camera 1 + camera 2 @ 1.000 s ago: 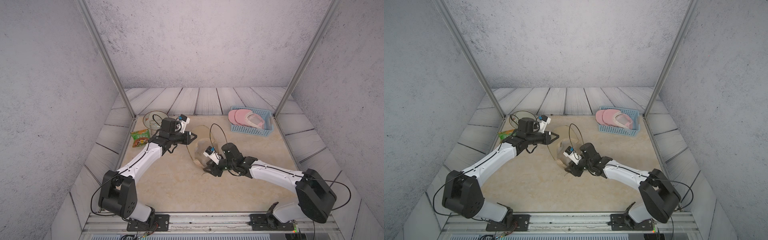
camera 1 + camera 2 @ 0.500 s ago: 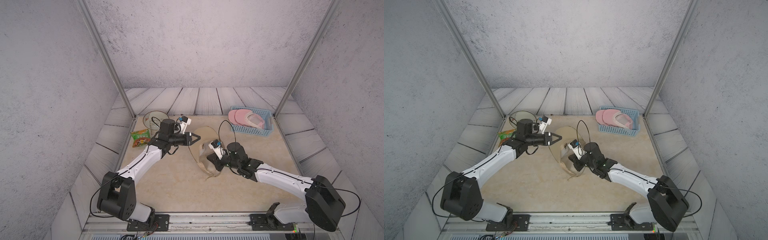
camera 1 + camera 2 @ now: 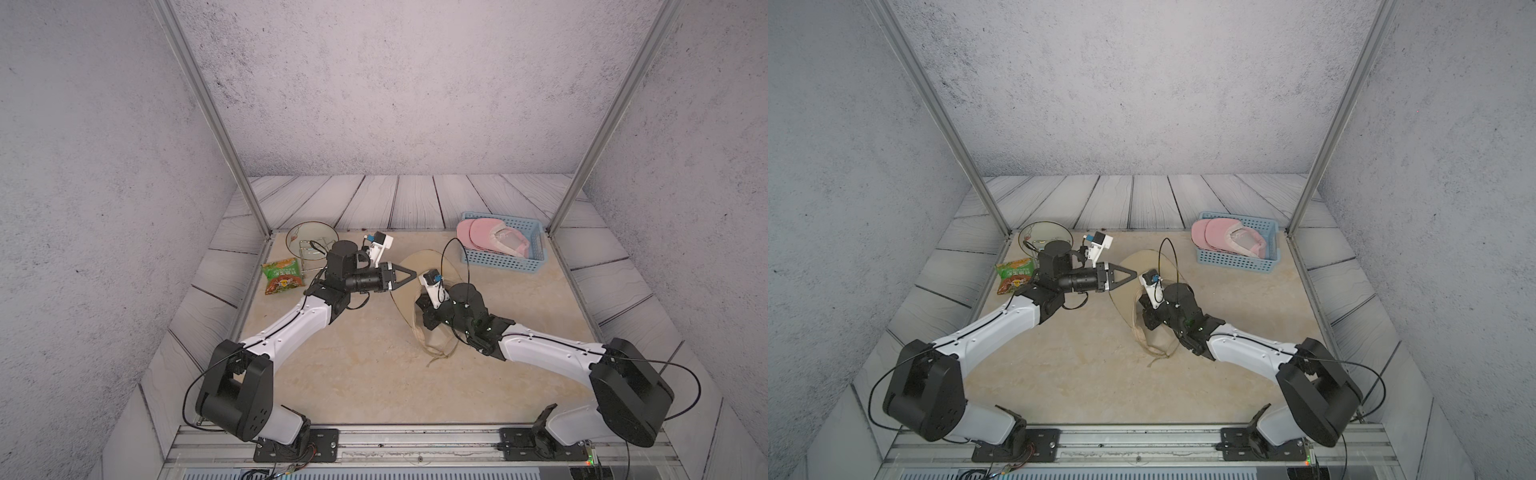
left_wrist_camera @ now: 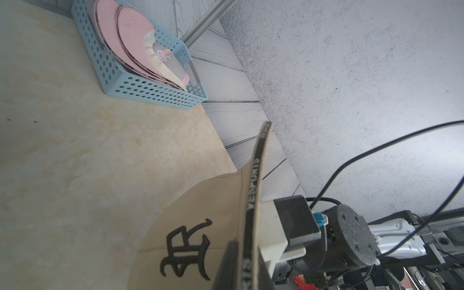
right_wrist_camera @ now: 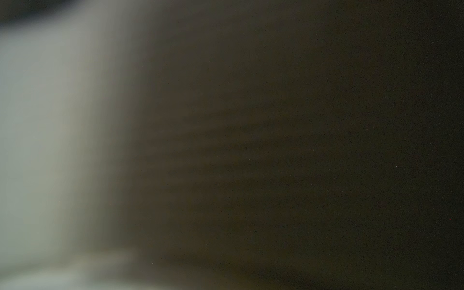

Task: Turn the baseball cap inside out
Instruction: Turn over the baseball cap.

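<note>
Currently the left hand [image 3: 409, 273] is pinching the edge of the beige baseball cap [image 3: 420, 258], jaws closed on it. The cap is hanging tilted between both hands, its straps [image 3: 436, 357] dangling above the table [image 3: 353, 374] beneath the right hand [image 3: 426, 322]. That hand is sitting closed inside the crown; whether it is gripping cloth I cannot tell, as its wrist view is showing only dark blur.

Baseball cap [image 3: 419, 259] hangs above approx. mid-table [image 3: 353, 374], raised on edge. Basket [image 3: 498, 261] at rear R, w/ pink caps [image 3: 486, 237] in it. Snack pkt [image 3: 282, 276] at L edge; glass bowl [image 3: 299, 232] just behind it, rear-L corner. Baseball cap betw. pkt & basket, touching neither.
</note>
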